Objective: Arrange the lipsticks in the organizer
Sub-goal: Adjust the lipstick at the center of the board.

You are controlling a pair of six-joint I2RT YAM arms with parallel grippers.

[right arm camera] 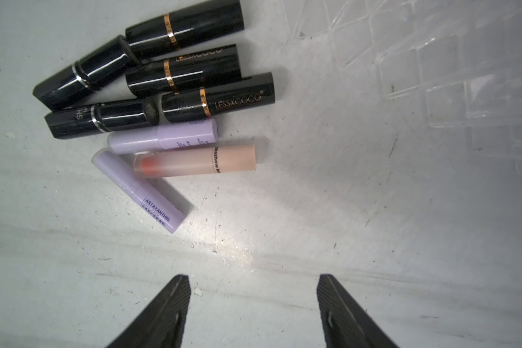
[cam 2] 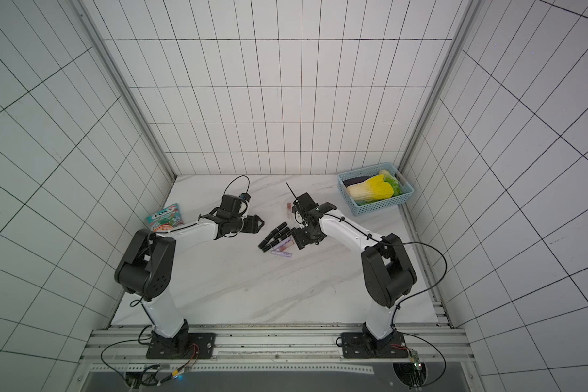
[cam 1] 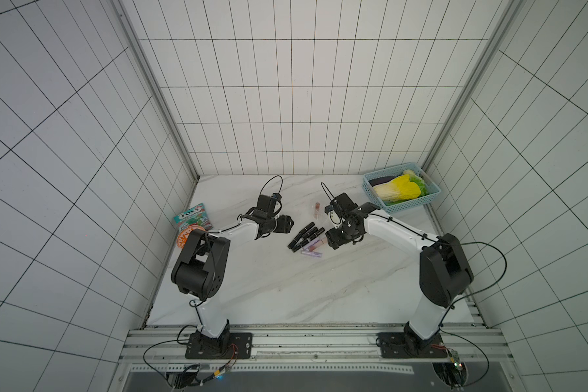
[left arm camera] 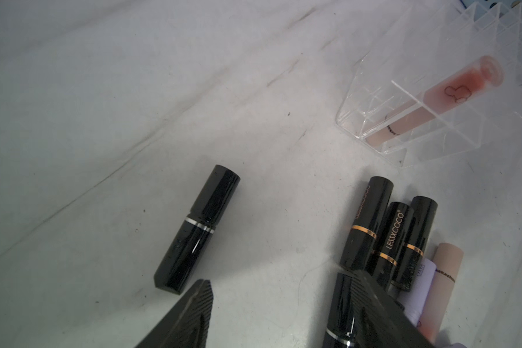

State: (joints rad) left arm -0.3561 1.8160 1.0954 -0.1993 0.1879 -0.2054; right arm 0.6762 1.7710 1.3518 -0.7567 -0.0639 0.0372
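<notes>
Evidently the left pincer point(left arm camera: 281, 278) holds nothing: jaws apart, a black lipstick point(left arm camera: 339, 304) lies on the table just beyond one finger point(left arm camera: 383, 316), long axis along the pincer's reach. Beyond it stands the organizer point(left arm camera: 374, 75), one pink tube point(left arm camera: 452, 93) in a slot. The right pincer point(right arm camera: 253, 275), also apart, holds nothing.

Lipsticks point(cam 1: 305, 236) lie clustered on the marble table point(cam 1: 269, 288).

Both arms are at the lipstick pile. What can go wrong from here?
1. The left hand and right hand both face the same pile of lipsticks: they may collide.
2. The lipsticks touch, so one grasp may roll neighbours.
3. The clear organizer barely shows; a bump may tip its gloss tube.
</notes>
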